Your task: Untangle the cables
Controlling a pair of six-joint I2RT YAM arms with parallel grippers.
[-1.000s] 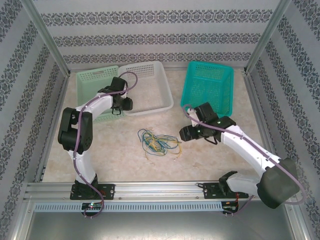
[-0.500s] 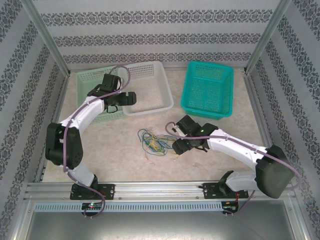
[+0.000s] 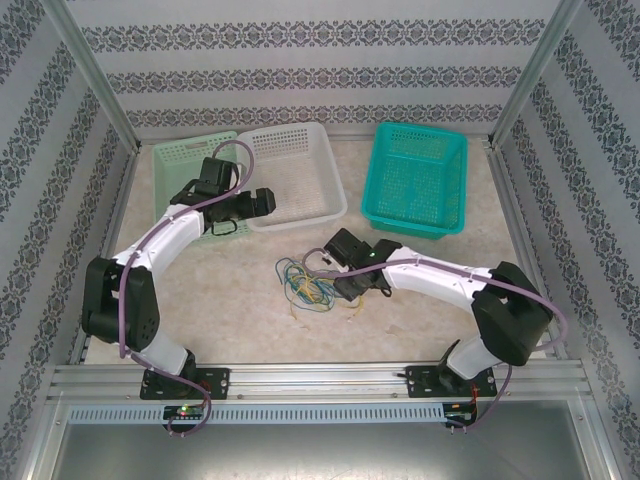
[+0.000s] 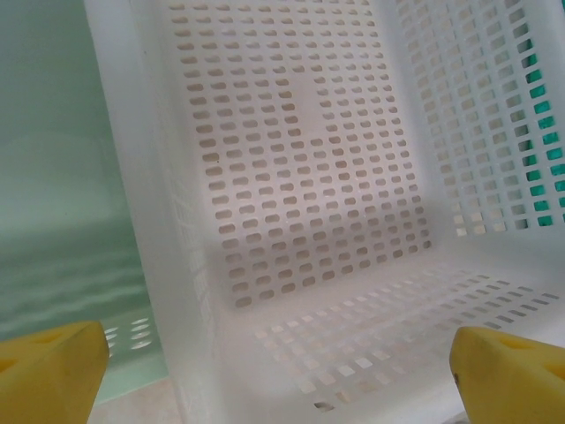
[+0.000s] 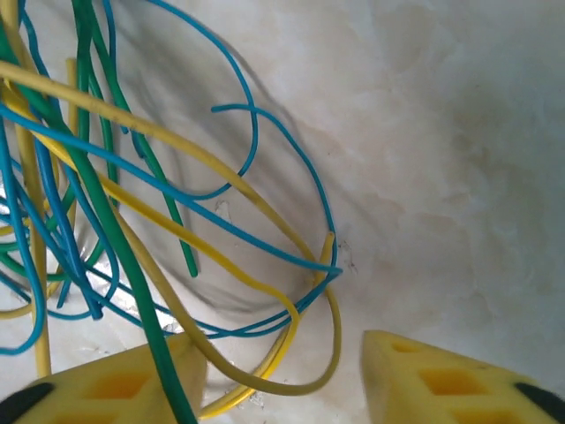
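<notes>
marbled tabletop (image 5: 441,132): right gripper (image 5: 284,375), jaws apart, straddles a loop of thin yellow, blue and green cables (image 5: 132,221); closing may pinch several strands. left gripper (image 4: 274,380) gapes empty.

Open tabletop (image 3: 230,310) lies left of the tangled cables (image 3: 305,282); a green basket (image 3: 175,152), white basket (image 3: 300,128) and teal basket (image 3: 415,180) wall the far edge; the right arm (image 3: 440,280) blocks the right.

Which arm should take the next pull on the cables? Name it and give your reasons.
Right. The right fingers hang open low over the cables, with yellow strands lying between them. The left fingers, also open, face the white basket, well away from the tangle.
</notes>
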